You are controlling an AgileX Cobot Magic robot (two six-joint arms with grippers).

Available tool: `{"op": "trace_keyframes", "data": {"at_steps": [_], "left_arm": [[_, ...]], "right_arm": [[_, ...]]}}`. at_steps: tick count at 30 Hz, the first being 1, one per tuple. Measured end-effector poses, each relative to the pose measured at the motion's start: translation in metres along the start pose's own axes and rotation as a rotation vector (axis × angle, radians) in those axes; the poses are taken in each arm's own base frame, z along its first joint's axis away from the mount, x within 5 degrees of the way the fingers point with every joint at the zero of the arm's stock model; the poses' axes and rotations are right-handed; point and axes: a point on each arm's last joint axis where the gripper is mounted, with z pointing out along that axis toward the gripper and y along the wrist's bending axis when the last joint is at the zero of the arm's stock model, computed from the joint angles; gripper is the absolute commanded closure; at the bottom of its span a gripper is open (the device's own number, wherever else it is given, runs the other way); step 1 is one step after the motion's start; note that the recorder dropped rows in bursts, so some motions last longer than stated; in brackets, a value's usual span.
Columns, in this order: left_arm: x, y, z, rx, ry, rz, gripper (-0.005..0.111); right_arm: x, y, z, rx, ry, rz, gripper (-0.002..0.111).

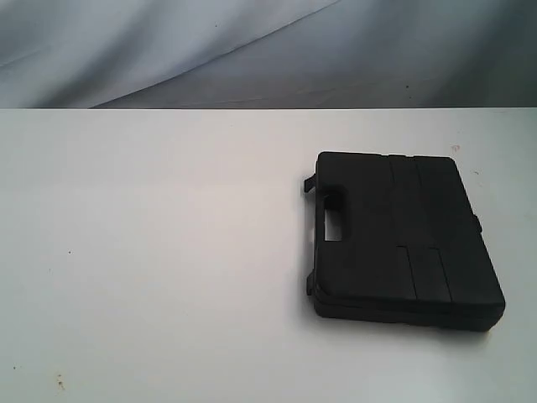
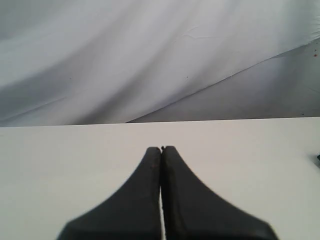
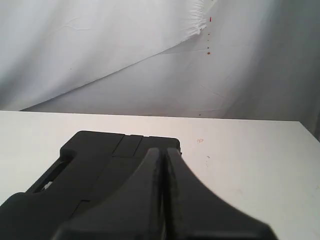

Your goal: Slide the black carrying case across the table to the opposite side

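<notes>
The black case (image 1: 403,239) lies flat on the right half of the white table (image 1: 151,252), its cut-out handle slot (image 1: 333,217) facing the table's middle. Neither arm shows in the exterior view. In the right wrist view my right gripper (image 3: 163,150) is shut with nothing held, hovering over the case (image 3: 100,170) near its right edge. In the left wrist view my left gripper (image 2: 161,148) is shut and empty above bare table (image 2: 75,165); only a dark sliver of the case (image 2: 318,159) shows at that frame's edge.
A wrinkled grey-white cloth backdrop (image 1: 252,50) hangs behind the table's far edge. A few tiny specks (image 1: 59,379) mark the tabletop near the front left.
</notes>
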Motion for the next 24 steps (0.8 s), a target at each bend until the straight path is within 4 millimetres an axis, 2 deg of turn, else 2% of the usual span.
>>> {"op": "trace_keyframes", "data": {"at_steps": [16,20,24], "left_arm": [[0.000,0.000,0.000,0.000,0.000,0.000,0.107],[0.000,0.000,0.000,0.000,0.000,0.000,0.107],[0.000,0.000,0.000,0.000,0.000,0.000,0.107]], "right_arm": [[-0.004,0.000,0.000,0.000,-0.045,0.002,0.108],[-0.004,0.000,0.000,-0.006,-0.042,0.064,0.108],[-0.024,0.001,-0.005,-0.013,-0.078,0.142,0.108]]}}
